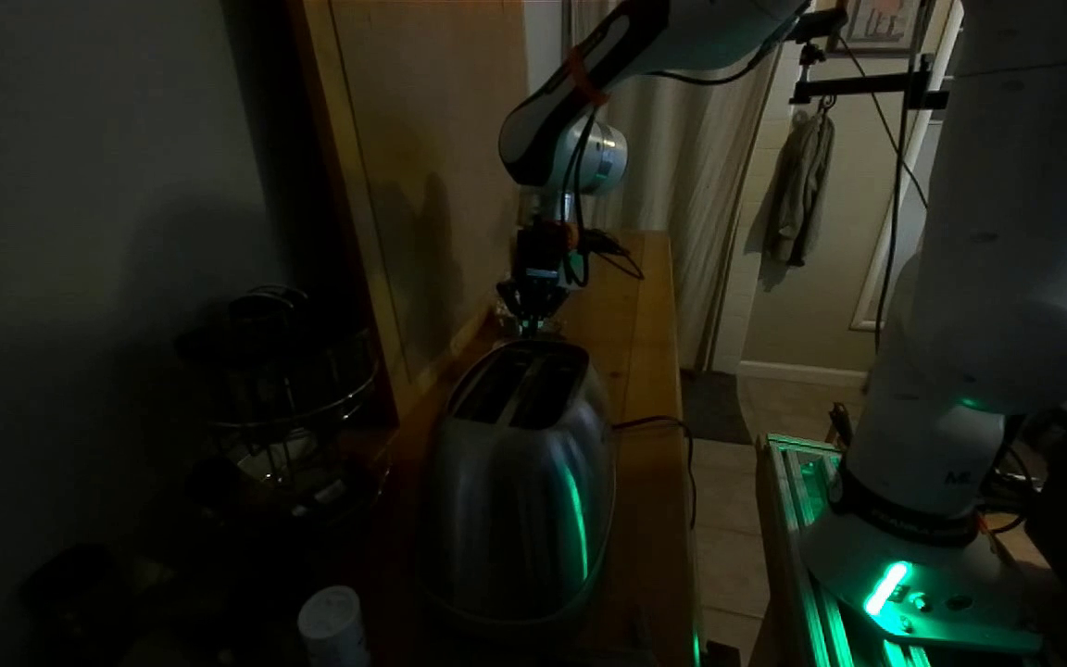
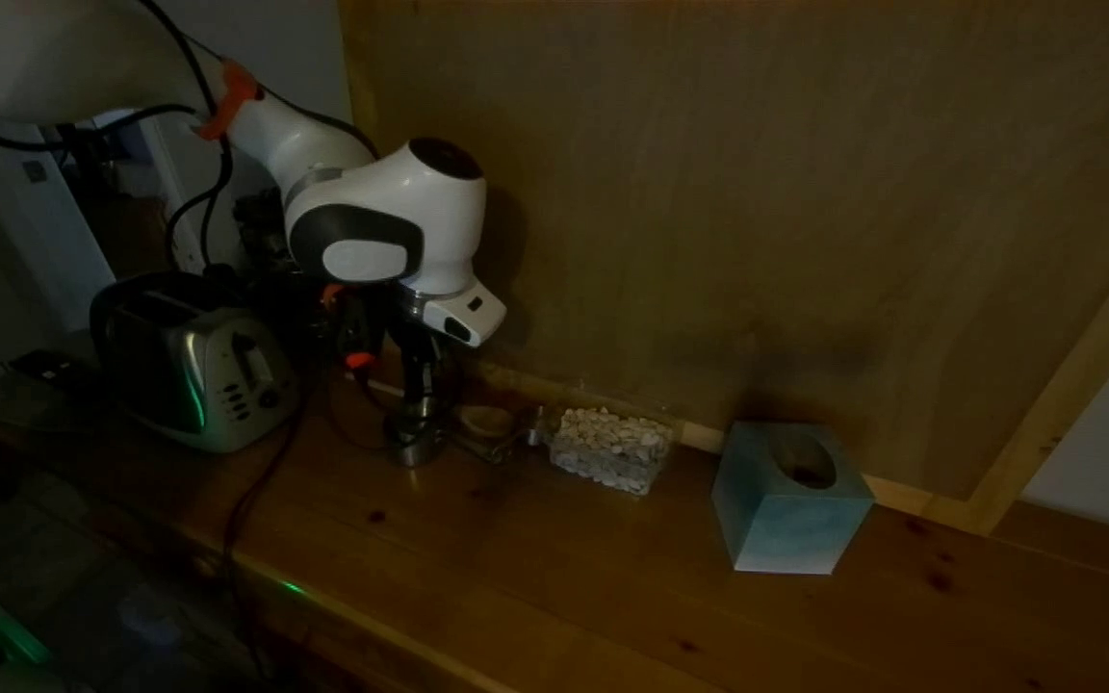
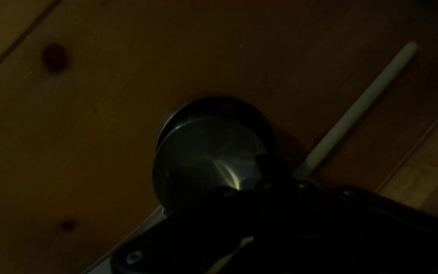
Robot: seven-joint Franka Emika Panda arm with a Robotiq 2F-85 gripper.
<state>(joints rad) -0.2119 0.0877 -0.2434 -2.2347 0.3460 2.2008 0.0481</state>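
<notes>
A shallow round metal cup point(image 3: 207, 152) sits in the middle of the wrist view, its brushed inside facing up. Its near right rim lies between the dark fingertips of my gripper point(image 3: 267, 167), which look pinched together there. Under it shows the rim of a second round metal vessel point(image 3: 169, 120), slightly offset. In an exterior view the lower vessel point(image 2: 412, 450) stands on the wooden counter directly below my gripper point(image 2: 420, 390). Behind the toaster my gripper point(image 1: 531, 322) points down at a slight tilt. Deep shadow hides most of the fingers and the contact between the two vessels.
A pale stick point(image 3: 359, 106) lies beside the cups. A wooden spoon bowl point(image 2: 485, 421), a clear box of pale stones point(image 2: 607, 452) and a blue tissue box point(image 2: 790, 510) line the board wall. The toaster point(image 2: 227, 385) stands close by, its cable point(image 2: 261, 496) crossing the counter.
</notes>
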